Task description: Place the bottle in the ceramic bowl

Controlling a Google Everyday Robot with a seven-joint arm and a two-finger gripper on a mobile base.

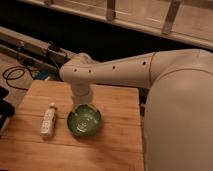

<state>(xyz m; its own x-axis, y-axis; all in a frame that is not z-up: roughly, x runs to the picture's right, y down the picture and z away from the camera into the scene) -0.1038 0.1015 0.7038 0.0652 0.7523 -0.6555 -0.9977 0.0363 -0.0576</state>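
Bottle [48,121]: lying on its side on the wooden table [116,131], just beside the ceramic bowl [85,125] on its left as seen by the camera, cap end pointing toward the far edge; nothing is touching it.
Bowl: sitting upright near the middle of the table, showing only its speckled green inside; it is holding nothing.
Gripper [82,103]: hanging at the end of the white arm [115,67], which is reaching in from the right and bending down at the wrist; it is hovering at the bowl's far rim, apart from the bottle. It is partly open; it is not carrying the bottle.
Step in hand: by my reading, the approach is yet to begin; the grasp is not yet made, and the placing is all to come.
Next move: it is calling for a shift sideways toward the bottle, a descent over its body, and a grip taken across the narrow width, not along the length.
Caution: the bowl is sitting close, so the descent is wanting care not to knock its rim.
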